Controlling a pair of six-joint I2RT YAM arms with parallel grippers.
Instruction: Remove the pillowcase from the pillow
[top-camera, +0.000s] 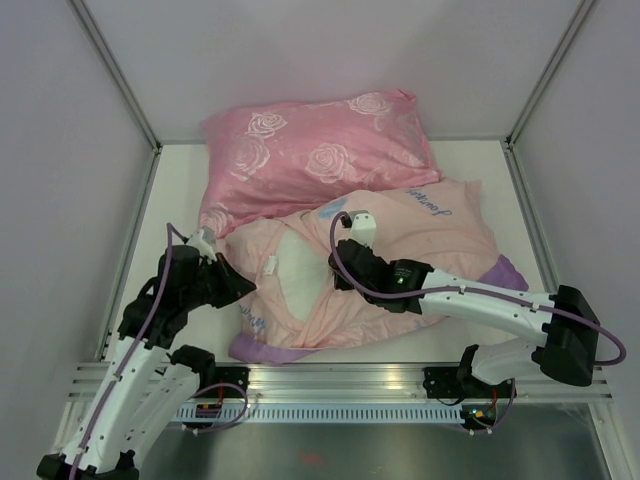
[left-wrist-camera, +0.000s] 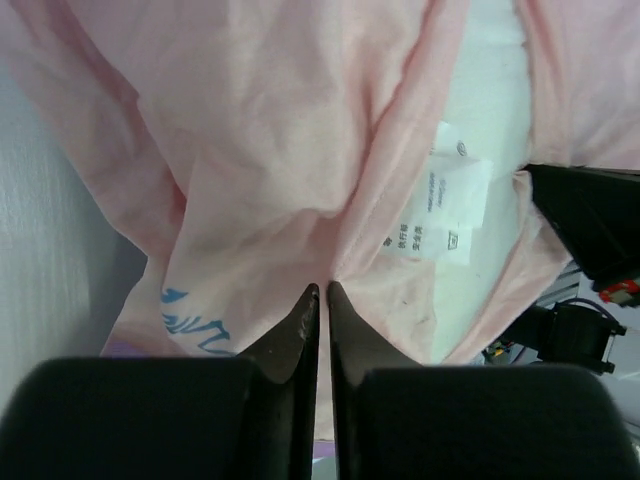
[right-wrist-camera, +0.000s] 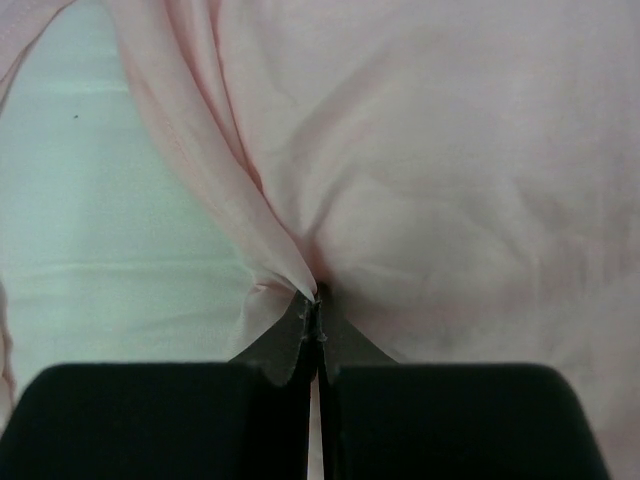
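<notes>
View from above: the left arm (top-camera: 150, 320) rises from the lower left corner and bends toward the centre, its wrist level with the left edge of the pillowcase (top-camera: 420, 235). The right arm (top-camera: 500, 305) reaches from the lower right, stretched low and leftward across the fabric to the middle of the frame.

The pillowcase lies at centre on the white surface (top-camera: 180, 190), pale pink side outward, with purple edges at the lower left and right. It still covers most of the pillow (top-camera: 300, 265), which shows only as a white patch through the opening between the two wrists. Behind them, a pink rose-patterned pillow (top-camera: 320, 150) fills the upper centre.

In the left wrist view, the left jaws are pressed together, pinching a fold of pink fabric beside a white label (left-wrist-camera: 440, 200). In the right wrist view, the right jaws are pressed together on gathered pink fabric.

From above, the right fingertips are hidden under their wrist. Blue lettering on the case is too small to read.
</notes>
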